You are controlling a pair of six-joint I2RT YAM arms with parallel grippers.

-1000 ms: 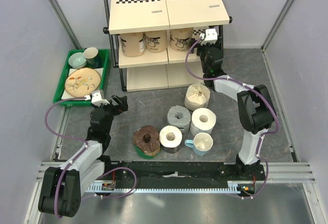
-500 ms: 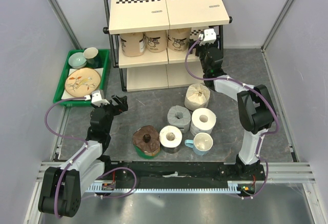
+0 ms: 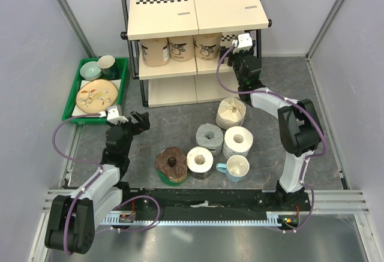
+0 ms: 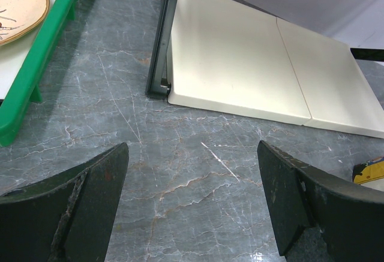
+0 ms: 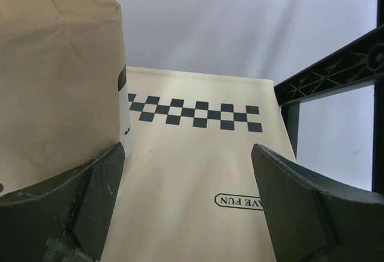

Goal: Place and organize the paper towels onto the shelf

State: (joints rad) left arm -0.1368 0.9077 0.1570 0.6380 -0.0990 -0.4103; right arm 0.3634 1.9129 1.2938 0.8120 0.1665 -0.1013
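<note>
Left arm (image 3: 111, 154) folded low, left claw (image 3: 141, 120) spread wide and empty, right arm (image 3: 297, 127) stretched far forward, right claw (image 5: 187, 151) spread wide, gripping nothing

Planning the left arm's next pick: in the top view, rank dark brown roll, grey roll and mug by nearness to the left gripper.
1. Dark brown roll, near side, right of the left gripper.
2. Grey roll, table centre.
3. Mug, near right.
</note>
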